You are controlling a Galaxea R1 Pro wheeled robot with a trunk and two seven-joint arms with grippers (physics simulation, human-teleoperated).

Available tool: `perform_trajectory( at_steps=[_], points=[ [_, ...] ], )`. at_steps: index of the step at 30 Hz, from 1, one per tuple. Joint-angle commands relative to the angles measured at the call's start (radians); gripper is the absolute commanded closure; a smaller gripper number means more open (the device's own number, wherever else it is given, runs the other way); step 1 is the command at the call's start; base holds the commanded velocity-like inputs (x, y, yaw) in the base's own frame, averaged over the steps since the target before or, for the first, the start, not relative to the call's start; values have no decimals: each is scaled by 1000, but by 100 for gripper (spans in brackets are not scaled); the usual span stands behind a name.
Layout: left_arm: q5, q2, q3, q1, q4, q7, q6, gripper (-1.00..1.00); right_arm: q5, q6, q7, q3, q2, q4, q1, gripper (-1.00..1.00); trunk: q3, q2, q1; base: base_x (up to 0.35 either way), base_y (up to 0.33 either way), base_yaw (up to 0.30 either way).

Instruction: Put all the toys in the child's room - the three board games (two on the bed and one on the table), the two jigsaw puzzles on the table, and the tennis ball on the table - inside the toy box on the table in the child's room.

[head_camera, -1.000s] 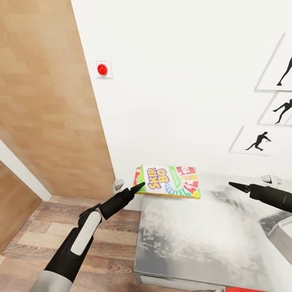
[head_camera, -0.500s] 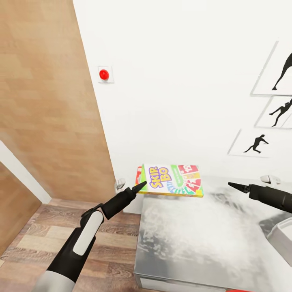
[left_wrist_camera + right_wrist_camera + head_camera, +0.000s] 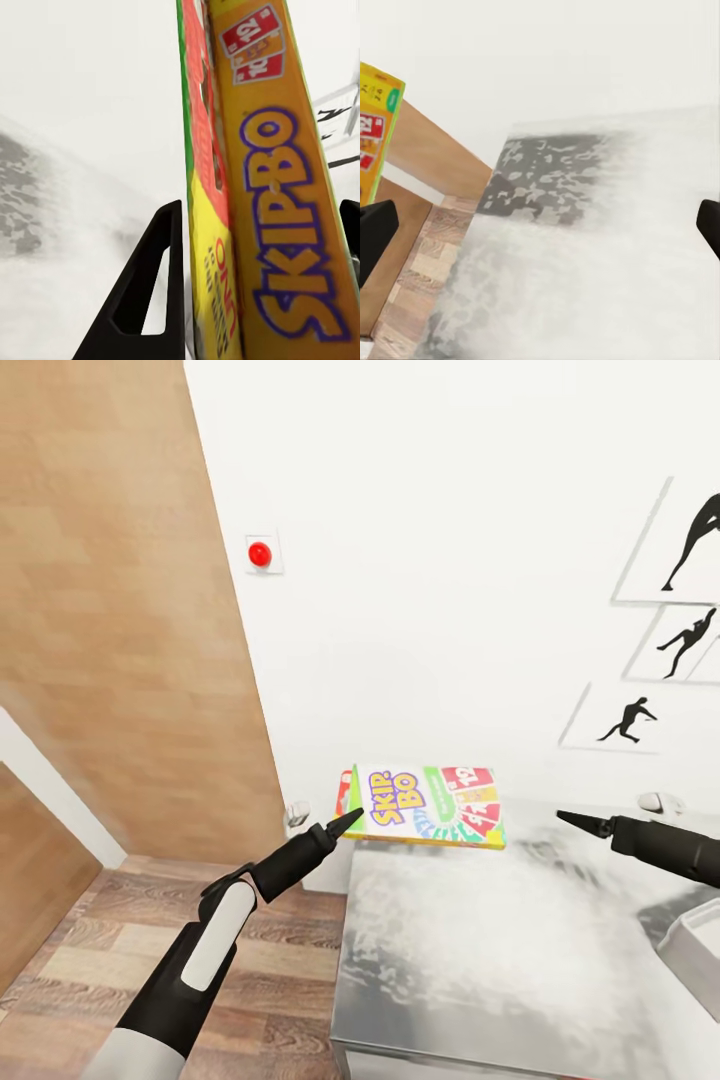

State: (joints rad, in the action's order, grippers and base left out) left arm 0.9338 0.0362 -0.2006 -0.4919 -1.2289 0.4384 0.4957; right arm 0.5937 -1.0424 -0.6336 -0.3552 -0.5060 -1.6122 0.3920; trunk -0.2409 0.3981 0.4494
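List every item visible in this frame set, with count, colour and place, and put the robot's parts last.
Slim yellow-red-green Skip-Bo board game box: one, held at its corner above the table's far left end, close to the wall.
Light grey mottled table top: one, lower right of the head view.
Pale grey toy box: one, corner at the right edge.
Black sports-silhouette pictures: three, on the white wall, right.
Red round button on a white plate: one, on the wall.
Brown wooden door: one, left.
Wood-plank floor: lower left.
Left gripper: black, shut on the box's edge.
Right gripper: black, over the table, holding nothing.
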Motion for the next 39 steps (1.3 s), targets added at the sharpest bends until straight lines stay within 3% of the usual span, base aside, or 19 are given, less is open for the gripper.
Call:
perform_trajectory(
  at_steps=[1, 5, 12, 20, 23, 28, 31, 36, 39],
  points=[
    [8, 0, 1, -1, 0, -2, 8, 100, -6, -5, -8, -1, 0, 0, 1, -100, -1, 2, 1, 0, 0, 0],
    [7, -1, -1, -1, 2, 4, 8, 100, -8, -5, -87, 0, -1, 0, -2, -100, 5, 2, 1, 0, 0, 0],
    [3, -2, -6, -1, 4, 14, 7, 100, -8, -5, -121, 1, -2, 0, -3, -100, 11, 2, 1, 0, 0, 0],
    [0, -8, -55, 0, 5, 19, -12, 100, -6, -5, -142, -1, -2, 1, -14, -100, 13, 2, 1, 0, 0, 0],
    [-2, -11, -87, -1, 5, 20, -26, 100, -5, -5, -201, -1, -2, 4, -19, -100, 13, 2, 1, 0, 0, 0],
    [-5, -15, -105, -2, 5, 21, -32, 100, -6, -5, -255, -1, -2, 9, -21, -100, 13, 2, 1, 0, 0, 0],
    [-19, -16, -110, -2, 5, 21, -33, 100, -6, -5, -269, -1, -2, 11, -21, -100, 13, 2, 1, 0, 0, 0],
    [-92, -15, -116, -2, 5, 30, -35, 100, -6, -5, -287, 0, -2, 15, -22, -100, 13, 2, 1, 0, 0, 0],
    [-114, -14, -117, -2, 5, 43, -35, 100, -6, -5, -290, 0, -1, 16, -22, -100, 13, 2, 1, 0, 0, 0]
  ],
)
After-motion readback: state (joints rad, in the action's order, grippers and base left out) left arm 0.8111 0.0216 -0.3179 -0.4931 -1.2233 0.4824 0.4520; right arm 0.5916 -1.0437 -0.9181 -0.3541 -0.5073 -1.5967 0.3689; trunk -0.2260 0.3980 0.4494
